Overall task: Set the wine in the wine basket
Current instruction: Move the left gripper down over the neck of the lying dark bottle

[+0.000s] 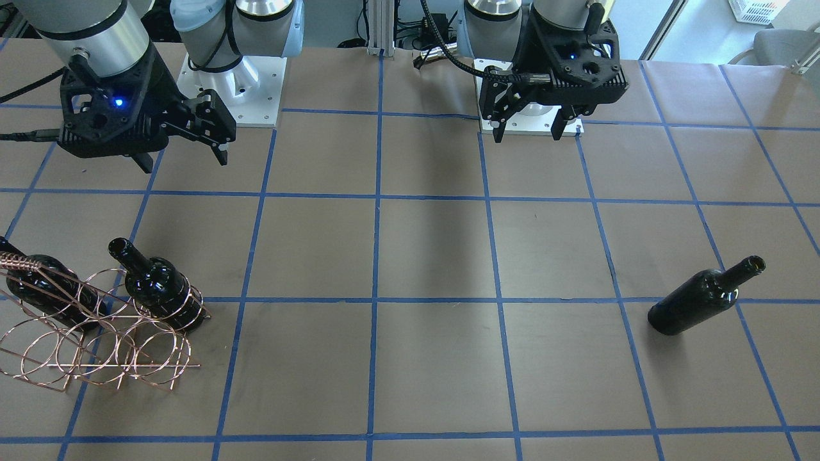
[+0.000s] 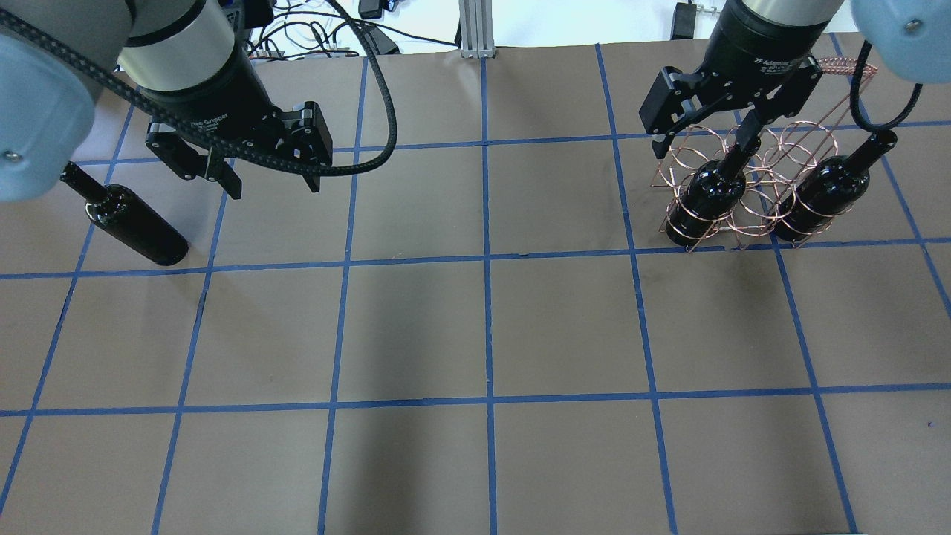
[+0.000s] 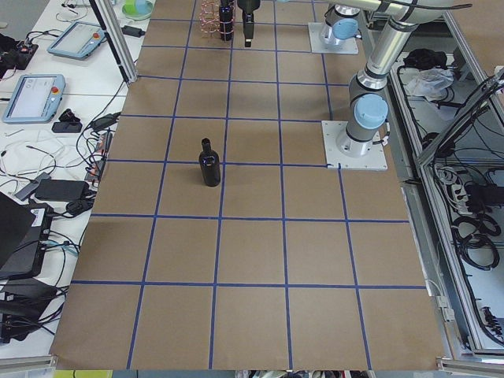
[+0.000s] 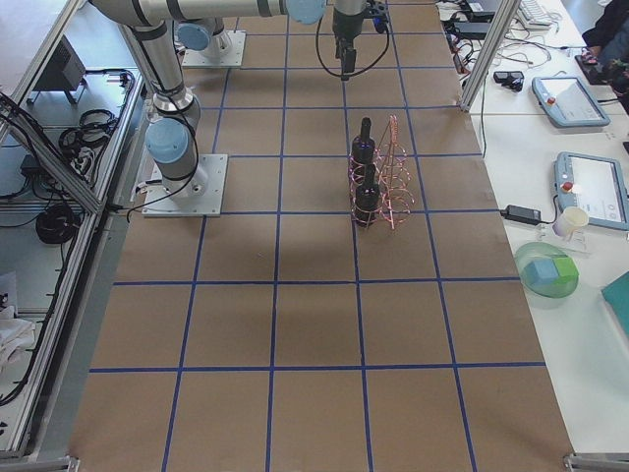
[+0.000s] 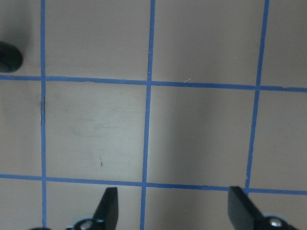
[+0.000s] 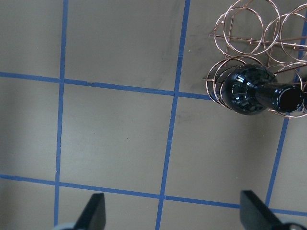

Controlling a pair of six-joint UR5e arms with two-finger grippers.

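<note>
One dark wine bottle (image 2: pixel 126 219) stands upright on the table's left part; it also shows in the front view (image 1: pixel 701 299) and the exterior left view (image 3: pixel 209 163). My left gripper (image 2: pixel 275 187) hangs open and empty above the table to its right; only the bottle's base (image 5: pixel 8 55) shows at the left wrist view's edge. The copper wire wine basket (image 2: pixel 743 178) stands at the far right with two bottles (image 2: pixel 709 197) (image 2: pixel 828 189) in its loops. My right gripper (image 2: pixel 702 148) is open and empty, raised beside the basket (image 6: pixel 244 28) and the nearer bottle (image 6: pixel 254 91).
Brown paper with a blue tape grid (image 2: pixel 487 260) covers the table. The arm bases (image 1: pixel 237 89) (image 1: pixel 532 118) stand at the robot's side. Operator desks with tablets and cables (image 3: pixel 47 94) flank the table's long edge.
</note>
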